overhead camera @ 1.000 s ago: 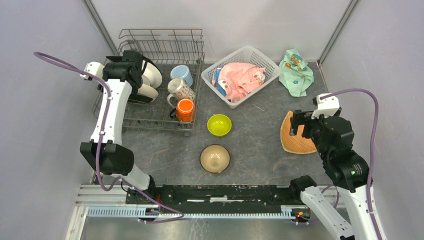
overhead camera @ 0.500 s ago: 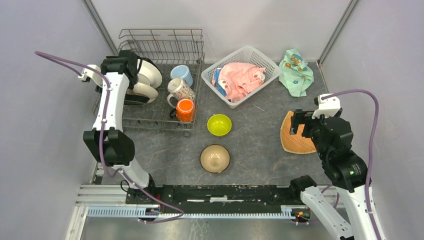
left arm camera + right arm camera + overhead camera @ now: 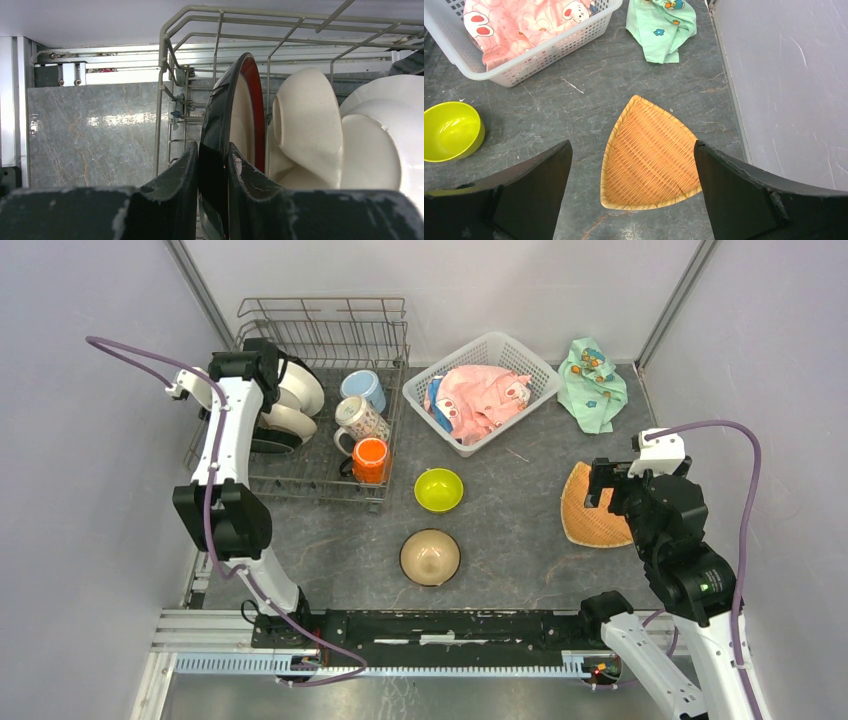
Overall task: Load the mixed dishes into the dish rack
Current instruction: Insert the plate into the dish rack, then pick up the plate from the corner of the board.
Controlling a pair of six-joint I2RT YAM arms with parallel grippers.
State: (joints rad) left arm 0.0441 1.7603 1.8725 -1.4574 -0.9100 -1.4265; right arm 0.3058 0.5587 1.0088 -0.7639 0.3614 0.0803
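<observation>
Left wrist view | your left pincer (image 3: 212,154) clamps the red-rimmed plate (image 3: 222,110) upright in the dish rack (image 3: 162,75), ten o'clock | next, likely: let go, lift clear | right pincer (image 3: 631,146) wide, three o'clock

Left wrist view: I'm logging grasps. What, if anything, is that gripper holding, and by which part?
The left gripper pinches the red-rimmed plate by its rim, edge-on, the plate standing upright in the dish rack.

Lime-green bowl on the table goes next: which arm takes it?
Right. The right fingers are open and empty, with the round lime-green bowl in their wrist view. The left fingers are shut on the black-backed, red-rimmed plate inside the grey wire dish rack.
</observation>
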